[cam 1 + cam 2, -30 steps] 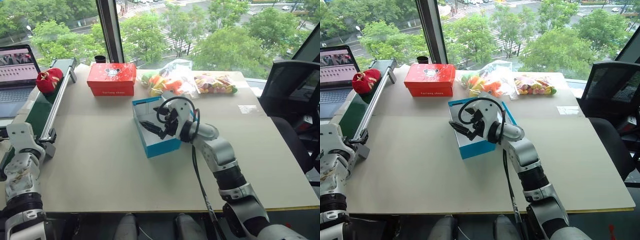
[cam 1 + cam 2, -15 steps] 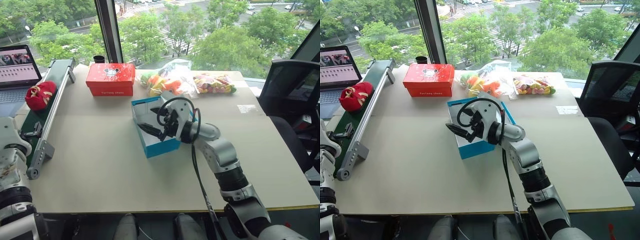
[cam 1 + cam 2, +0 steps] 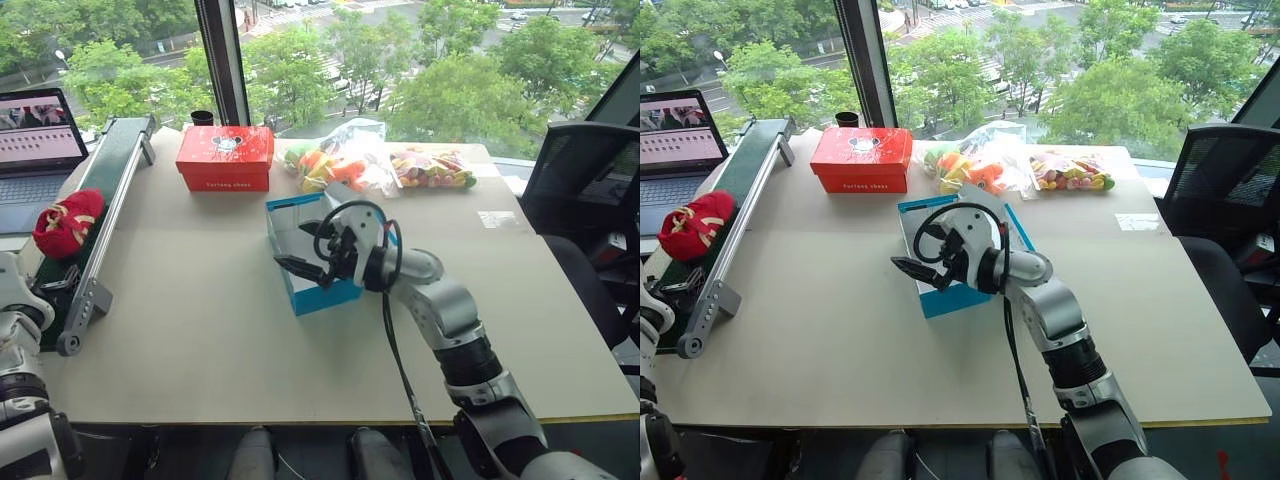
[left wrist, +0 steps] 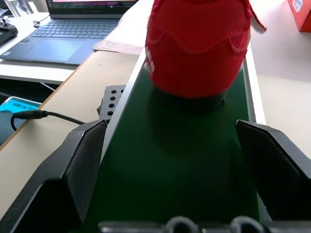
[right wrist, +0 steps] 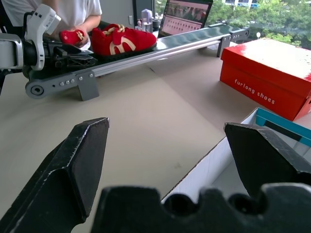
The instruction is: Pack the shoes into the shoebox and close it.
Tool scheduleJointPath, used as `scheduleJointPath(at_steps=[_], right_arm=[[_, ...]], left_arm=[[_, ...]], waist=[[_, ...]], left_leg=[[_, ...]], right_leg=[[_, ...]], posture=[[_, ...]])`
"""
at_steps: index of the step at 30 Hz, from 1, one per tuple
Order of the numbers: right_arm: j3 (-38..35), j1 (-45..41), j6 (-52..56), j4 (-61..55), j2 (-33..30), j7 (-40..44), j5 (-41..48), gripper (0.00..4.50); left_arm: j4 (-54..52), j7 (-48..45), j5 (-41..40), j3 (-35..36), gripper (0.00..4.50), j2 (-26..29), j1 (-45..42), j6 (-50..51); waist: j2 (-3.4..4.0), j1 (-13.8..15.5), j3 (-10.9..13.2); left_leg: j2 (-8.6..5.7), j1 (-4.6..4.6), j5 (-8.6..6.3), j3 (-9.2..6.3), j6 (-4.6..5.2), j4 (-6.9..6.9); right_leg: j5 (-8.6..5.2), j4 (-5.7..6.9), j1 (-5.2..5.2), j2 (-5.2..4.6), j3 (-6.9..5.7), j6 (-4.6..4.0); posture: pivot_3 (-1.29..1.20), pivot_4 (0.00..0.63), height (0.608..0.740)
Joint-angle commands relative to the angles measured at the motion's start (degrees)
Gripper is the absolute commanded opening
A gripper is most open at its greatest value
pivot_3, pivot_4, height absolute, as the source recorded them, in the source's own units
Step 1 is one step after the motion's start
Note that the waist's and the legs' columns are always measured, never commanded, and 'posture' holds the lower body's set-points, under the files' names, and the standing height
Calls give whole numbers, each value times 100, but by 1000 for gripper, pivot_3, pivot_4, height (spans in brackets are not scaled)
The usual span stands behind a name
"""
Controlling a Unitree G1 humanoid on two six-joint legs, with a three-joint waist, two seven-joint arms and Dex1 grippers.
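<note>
One red shoe (image 3: 67, 222) with gold marks lies on the green conveyor belt (image 3: 108, 165) at the table's left edge. My left gripper (image 4: 177, 165) is at the belt's near end, open. The shoe (image 4: 197, 48) is just ahead of its fingers and apart from them. A person's hand holds a second red shoe (image 5: 73, 36) beyond the belt. The blue shoebox (image 3: 310, 290) stands open mid-table, white inside. My right gripper (image 3: 303, 250) hovers open over its left part, holding nothing.
A red box (image 3: 225, 157) and clear bags of toys (image 3: 335, 165) line the table's far side. A laptop (image 3: 35, 140) sits left of the belt. An office chair (image 3: 585, 190) stands at the right. Bare tabletop (image 3: 190, 320) lies in front of the shoebox.
The shoe has ridden down the belt toward my left gripper. My left arm has drawn outward to the left. The right gripper has stayed over the box.
</note>
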Motion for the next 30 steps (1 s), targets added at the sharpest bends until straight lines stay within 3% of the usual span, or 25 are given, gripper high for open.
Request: scheduleJointPath(at_steps=[1,7,10,13,15,18,23,30], right_arm=[[-60,-5,-56,-264,-13,-29,14,4475],[-19,9,-61,-282,-49,-20,-37,4475],[-22,-8,-73,-264,-81,-30,-72,4500],[-63,-14,-44,-278,-127,-30,-69,4500],[-117,-39,1,-278,-152,-40,-42,4500],[-490,-198,281,-278,-43,-245,264,4500],[-1794,-683,1569,-118,491,-1093,1605,4500],[-2926,-1047,3016,163,871,-2229,2908,4500]], left_arm=[[110,-56,94,-62,4500,267,-170,-232],[260,-106,174,-200,4500,324,-271,-367],[266,-226,163,-257,3853,231,-327,-372],[-109,-319,88,-346,2826,10,-462,-220],[-599,-398,29,-457,2488,-187,-545,-40],[-1731,-326,-199,-555,2488,-563,-651,330],[-4239,9,-559,-1218,2488,-1523,-1035,1380],[-5923,505,-868,-1915,2488,-2589,-1480,2432]], waist=[[0,-2,0],[0,-9,0],[0,3,0],[0,76,0],[0,146,0],[-4,245,-1],[-16,287,2],[-15,140,0]], left_leg=[[0,0,0,0,0,0],[0,0,0,0,0,-1],[0,0,0,0,0,0],[0,0,3,-2,-3,1],[0,0,5,-2,-5,3],[2,-2,8,-6,-9,10],[3,-43,10,-37,-13,29],[-2,-40,9,-53,-11,25]], right_leg=[[0,0,0,0,0,0],[0,0,-1,0,0,0],[0,1,0,0,0,0],[-1,6,0,0,-5,-2],[0,8,1,0,-6,-2],[0,6,9,-2,-18,-2],[3,5,-2,-2,-44,-7],[4,2,6,-2,-50,-9]], posture=[[0,150,739],[0,150,739],[0,150,739],[0,150,739],[0,150,739],[0,150,739],[0,150,739],[0,150,739]])
